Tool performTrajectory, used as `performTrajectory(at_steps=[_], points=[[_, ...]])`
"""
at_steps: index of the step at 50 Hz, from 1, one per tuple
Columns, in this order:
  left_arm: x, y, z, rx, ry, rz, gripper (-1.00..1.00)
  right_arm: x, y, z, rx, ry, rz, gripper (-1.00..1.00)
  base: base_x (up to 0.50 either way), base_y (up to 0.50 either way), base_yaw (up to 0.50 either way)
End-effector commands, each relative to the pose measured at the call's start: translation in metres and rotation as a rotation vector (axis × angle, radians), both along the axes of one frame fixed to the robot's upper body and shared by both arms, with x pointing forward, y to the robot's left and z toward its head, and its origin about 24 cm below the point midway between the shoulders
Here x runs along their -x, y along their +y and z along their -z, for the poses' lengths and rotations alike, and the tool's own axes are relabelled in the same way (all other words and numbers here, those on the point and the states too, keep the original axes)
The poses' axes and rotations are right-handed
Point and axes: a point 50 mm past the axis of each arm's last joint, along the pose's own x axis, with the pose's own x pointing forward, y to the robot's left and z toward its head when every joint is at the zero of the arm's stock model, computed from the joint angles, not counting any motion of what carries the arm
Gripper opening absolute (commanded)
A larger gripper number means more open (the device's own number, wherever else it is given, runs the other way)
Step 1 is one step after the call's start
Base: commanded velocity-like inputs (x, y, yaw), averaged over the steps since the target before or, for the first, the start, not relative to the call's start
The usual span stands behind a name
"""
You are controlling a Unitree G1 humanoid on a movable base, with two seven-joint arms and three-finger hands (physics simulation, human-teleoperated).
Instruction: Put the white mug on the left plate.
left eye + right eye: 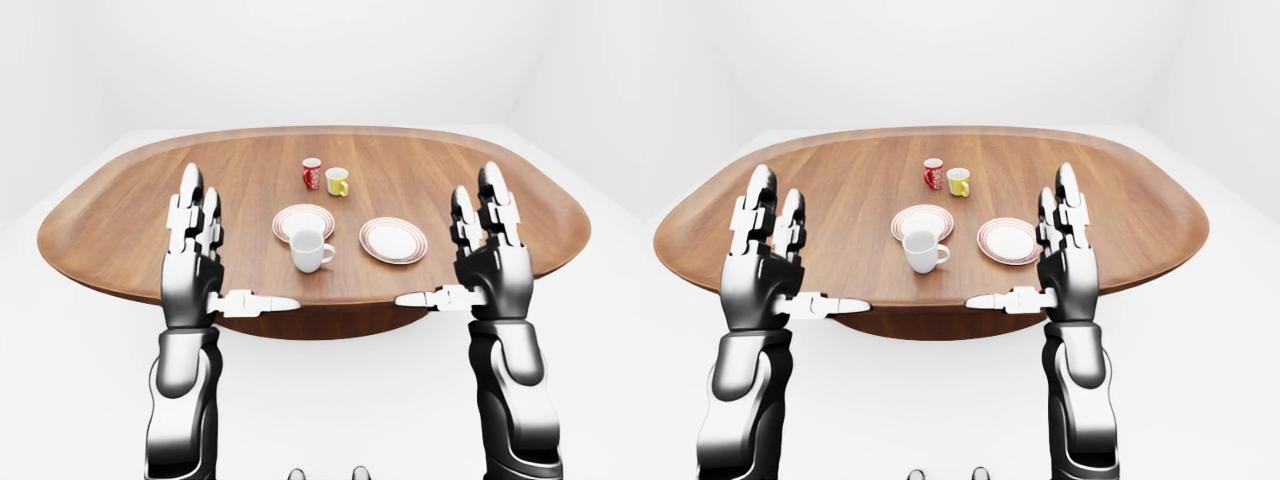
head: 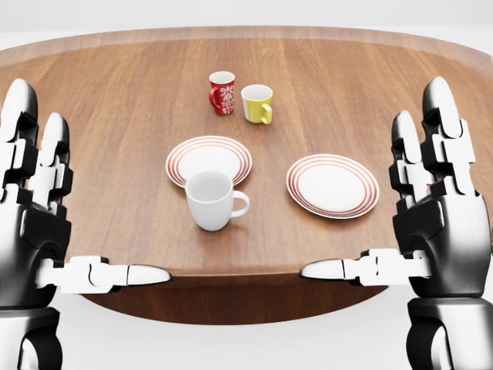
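The white mug [image 2: 211, 200] stands upright on the wooden table [image 2: 108, 131], handle to the right, just below the left plate [image 2: 209, 159], a white plate with red rings. A matching right plate [image 2: 333, 185] lies to the mug's right. My left hand [image 2: 54, 223] is raised at the head view's left edge, open, fingers upright and thumb pointing inward. At the right edge my right hand [image 2: 408, 216] mirrors it, open. Both hands hover over the table's near edge, well apart from the mug and holding nothing.
A red patterned mug [image 2: 222, 92] and a yellow mug [image 2: 257, 103] stand side by side above the plates in the head view. The oval table's near rim [image 1: 330, 300] runs between my two thumbs. White floor surrounds the table.
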Motion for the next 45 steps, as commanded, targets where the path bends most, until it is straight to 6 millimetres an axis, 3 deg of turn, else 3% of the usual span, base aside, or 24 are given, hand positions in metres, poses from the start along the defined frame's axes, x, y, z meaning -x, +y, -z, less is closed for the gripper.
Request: performTrajectory(at_steps=[1,26,40,45], points=[[0.002,0.002,-0.004,0.000,-0.020,-0.006,1.00,0.003,0.001,-0.006,-0.005,-0.029,-0.017,1.00,0.00,0.50,0.00],[0.003,0.001,-0.003,-0.006,-0.015,-0.003,1.00,0.002,0.001,0.000,0.009,0.000,-0.013,1.00,0.00,0.50,0.00],[0.002,0.001,-0.002,-0.006,-0.008,-0.004,1.00,0.001,0.003,0.007,0.026,0.031,-0.020,1.00,0.00,0.02,0.00],[0.002,0.001,-0.003,-0.006,-0.013,-0.005,1.00,0.003,0.002,0.003,0.003,0.008,-0.036,1.00,0.45,0.00,0.00]])
